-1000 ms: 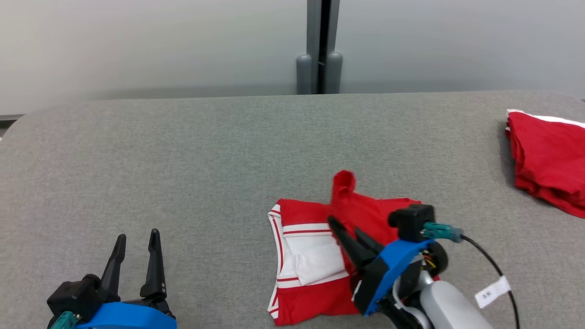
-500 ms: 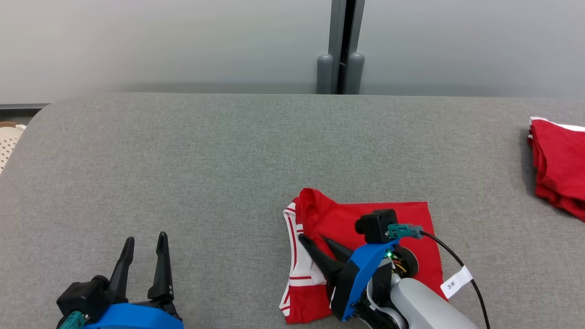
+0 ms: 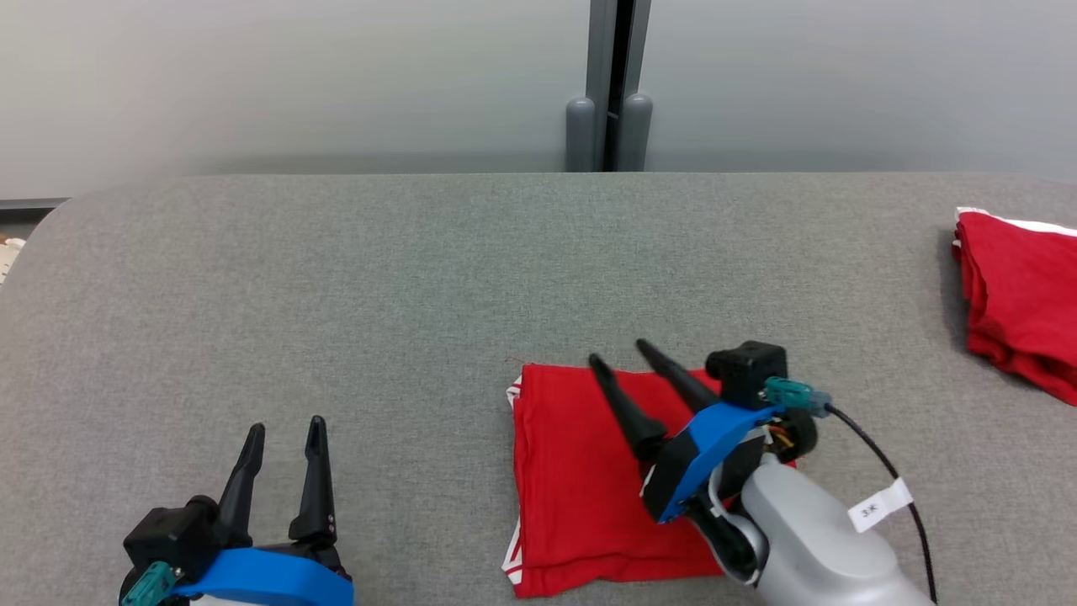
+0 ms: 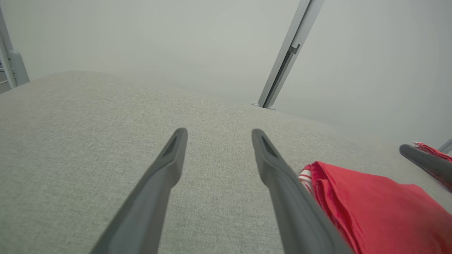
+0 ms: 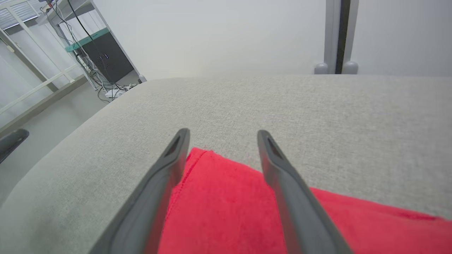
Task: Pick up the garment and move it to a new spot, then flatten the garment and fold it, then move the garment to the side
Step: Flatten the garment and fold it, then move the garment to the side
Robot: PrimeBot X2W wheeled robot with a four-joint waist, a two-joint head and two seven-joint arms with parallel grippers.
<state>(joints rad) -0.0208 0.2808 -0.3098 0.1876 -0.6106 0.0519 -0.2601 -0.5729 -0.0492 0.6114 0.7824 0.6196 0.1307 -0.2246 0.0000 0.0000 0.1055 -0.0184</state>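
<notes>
L gripper [image 3: 286, 426] sits parked at the lower-left of the table [image 3: 336, 278], fingers spread wide, nothing between them and well apart from the cloth; no change there vs a sec ago. Moving R: the garment [image 3: 580, 488] lies near the front edge, centre-right, and this is where the change is. A sec ago its white striped panel was exposed and a red flap was pinched up and being carried over it; now that flap is down and the piece reads as a compact red rectangle w/ only a sliver of white trim at its left edge. R gripper [image 3: 621, 352] has just let go: its fingers now stand wide, tips over the garment's far edge, holding nothing; in the wrist view the red cloth lies under and between them. Some of the picture shift is the head cam moving, not the cloth. My read: fold is basically done, edges look fairly square, so what's left is re-gripping and moving it aside, prob. toward the other red pile [image 3: 1018, 311] at far R.
</notes>
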